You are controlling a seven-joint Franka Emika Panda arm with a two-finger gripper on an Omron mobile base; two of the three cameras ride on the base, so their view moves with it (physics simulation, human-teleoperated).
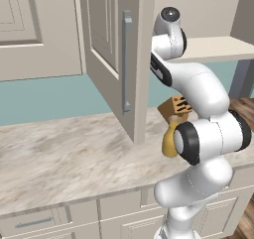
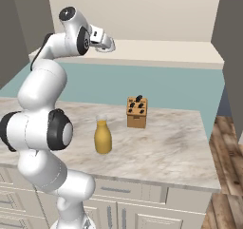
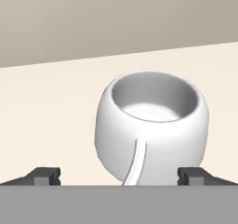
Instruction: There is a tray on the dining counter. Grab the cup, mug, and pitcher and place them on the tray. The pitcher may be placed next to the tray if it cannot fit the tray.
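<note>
While the arm reaches up toward the cabinet shelf, the hand view puts the mug (image 3: 151, 125) dead ahead — white-grey, squat, upright on a pale cream shelf surface (image 3: 46, 116), its handle facing the camera as a thin pale strip. Left fingertip (image 3: 44, 175) sits low at the left, right fingertip at the far right; the gripper (image 3: 121, 176) is spread wide, with the mug's lower body lying between the two tips and neither tip visibly touching it. Nothing is pinched.

Right base view, left to right: the white arm (image 2: 40, 128) rises from the lower left and bends upward, the gripper (image 2: 105, 42) at the level of a pale shelf (image 2: 166, 52) above the teal wall. On the marbled counter (image 2: 175, 147) below stands the pitcher (image 2: 102, 137) — mustard-yellow, round body, narrow neck, upright. Just to its right and slightly farther back, apart from it, sits a brown wooden knife block (image 2: 136, 112) with dark handles.

Left base view: an open cabinet door (image 1: 116, 59) with a long grey handle hangs left of the arm; the pitcher (image 1: 169, 143) and knife block (image 1: 173, 109) peek out from behind the arm's elbow.
</note>
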